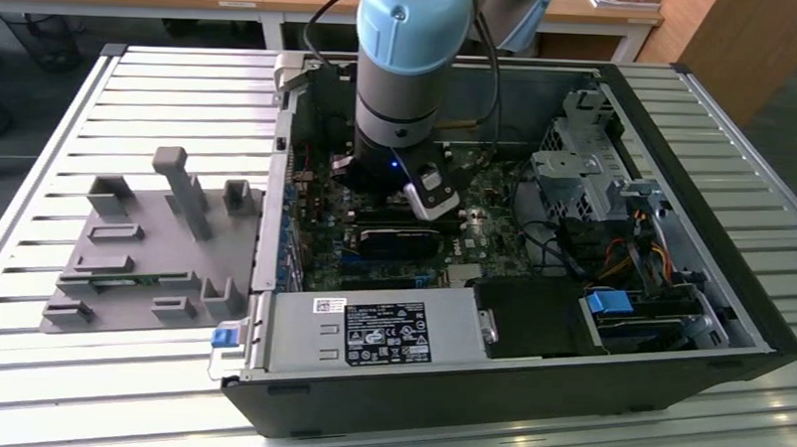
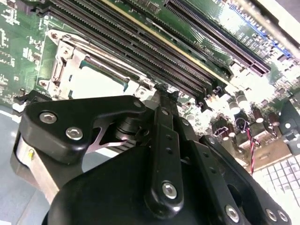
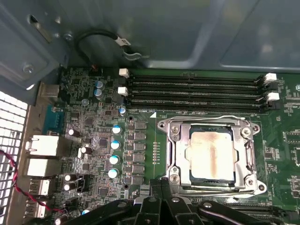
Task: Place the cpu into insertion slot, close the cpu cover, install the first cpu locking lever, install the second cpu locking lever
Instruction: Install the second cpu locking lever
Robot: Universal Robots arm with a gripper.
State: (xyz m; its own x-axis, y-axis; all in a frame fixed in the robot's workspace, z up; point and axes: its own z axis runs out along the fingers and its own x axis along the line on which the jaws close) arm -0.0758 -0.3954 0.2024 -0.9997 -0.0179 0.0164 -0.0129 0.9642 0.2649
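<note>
The cpu (image 3: 211,154), a tan-silver square, lies flat in the insertion slot (image 3: 212,130) on the green board. The cpu cover (image 3: 177,154), a silvery frame, is down around it. Thin wire levers lie along two sides of the frame, one of them the lever (image 3: 206,117). My gripper (image 3: 161,187) is shut on nothing, its tips just off one edge of the socket. The second wrist view shows the gripper (image 2: 164,89) beside the cpu (image 2: 93,84) and the cover (image 2: 112,70). In the exterior view the gripper (image 1: 426,207) hangs low over the board inside the case.
Long black memory slots (image 3: 192,91) run beside the socket. The open computer case (image 1: 747,325) walls the board in, with a power supply (image 1: 368,332) in front and drive bays (image 1: 586,185) toward the exterior view's right. A grey fixture plate (image 1: 146,254) lies outside the case.
</note>
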